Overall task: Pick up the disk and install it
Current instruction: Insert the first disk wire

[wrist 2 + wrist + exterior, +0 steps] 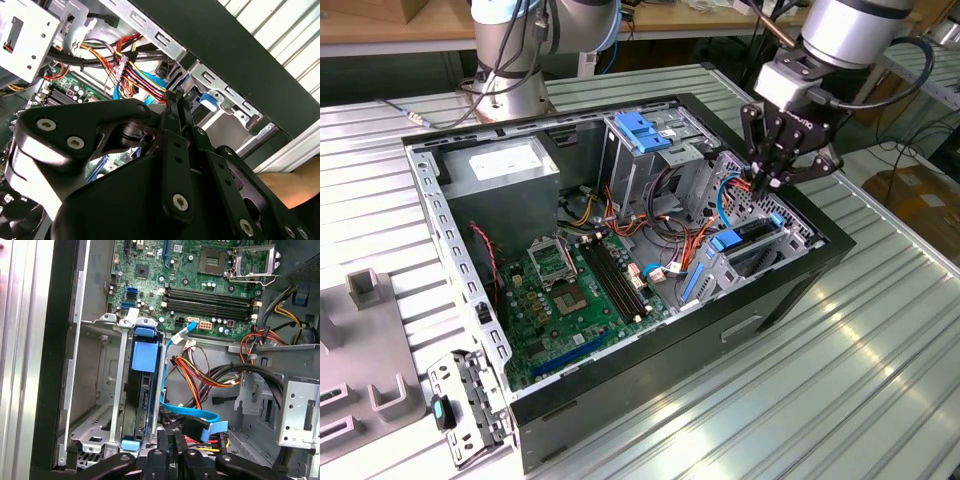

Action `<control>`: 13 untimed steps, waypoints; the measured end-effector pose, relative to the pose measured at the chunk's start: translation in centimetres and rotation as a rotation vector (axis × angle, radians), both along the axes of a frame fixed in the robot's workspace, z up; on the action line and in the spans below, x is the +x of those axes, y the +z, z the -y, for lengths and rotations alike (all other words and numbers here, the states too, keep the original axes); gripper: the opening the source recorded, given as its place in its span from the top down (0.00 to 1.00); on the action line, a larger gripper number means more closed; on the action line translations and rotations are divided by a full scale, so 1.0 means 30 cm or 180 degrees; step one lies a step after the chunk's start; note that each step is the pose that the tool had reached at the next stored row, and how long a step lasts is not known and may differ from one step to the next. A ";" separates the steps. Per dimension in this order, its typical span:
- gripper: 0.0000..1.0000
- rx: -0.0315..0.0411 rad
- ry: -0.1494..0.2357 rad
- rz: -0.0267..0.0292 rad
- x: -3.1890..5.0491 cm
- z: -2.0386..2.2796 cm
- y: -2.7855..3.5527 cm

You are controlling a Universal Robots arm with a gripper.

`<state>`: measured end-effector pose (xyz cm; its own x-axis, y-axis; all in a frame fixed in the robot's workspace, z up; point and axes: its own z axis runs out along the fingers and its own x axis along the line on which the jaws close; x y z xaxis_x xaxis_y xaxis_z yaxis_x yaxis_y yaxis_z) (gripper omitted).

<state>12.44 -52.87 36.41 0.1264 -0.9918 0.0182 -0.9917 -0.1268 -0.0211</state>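
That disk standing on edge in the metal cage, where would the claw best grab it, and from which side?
Probably by its blue rail ends along the exposed edge, coming in through the case's open side. The cage's metal walls cover the disk's flat faces, leaving only that narrow edge free.

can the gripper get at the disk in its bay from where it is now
Probably yes. The gripper hangs just above the open case, close over the bay where the disk sits edge-up in its blue rails. A loose blue cable and wire bundle run beside it and might snag.
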 end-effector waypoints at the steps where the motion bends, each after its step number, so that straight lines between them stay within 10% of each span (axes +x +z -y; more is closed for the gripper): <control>1: 0.84 0.0000 -0.0007 0.0000 0.000 0.001 -0.001; 13: 0.84 -0.0001 -0.0066 0.0000 -0.016 0.049 -0.009</control>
